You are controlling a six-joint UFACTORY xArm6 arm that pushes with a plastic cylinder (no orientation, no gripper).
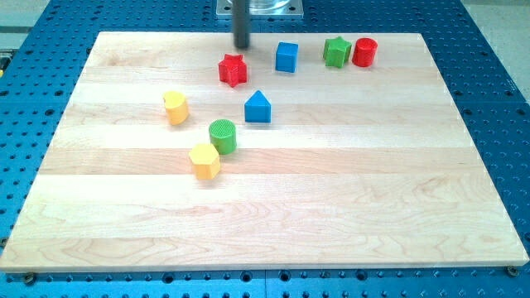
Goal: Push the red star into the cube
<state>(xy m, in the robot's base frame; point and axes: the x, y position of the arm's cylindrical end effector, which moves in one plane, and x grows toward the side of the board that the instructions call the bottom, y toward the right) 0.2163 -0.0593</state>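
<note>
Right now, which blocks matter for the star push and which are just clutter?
In the job:
red star
blue cube
my tip, just above the star toward the view's top

Lying about:
green star
red cylinder
blue house-shaped block
green cylinder
two yellow blocks

We see bright, even overhead light, soft short shadows under the blocks, slight overall softness, no glare.

pale wooden board point(273, 215) (visible plank seams), blue perforated table point(497, 74) around it, even light
</note>
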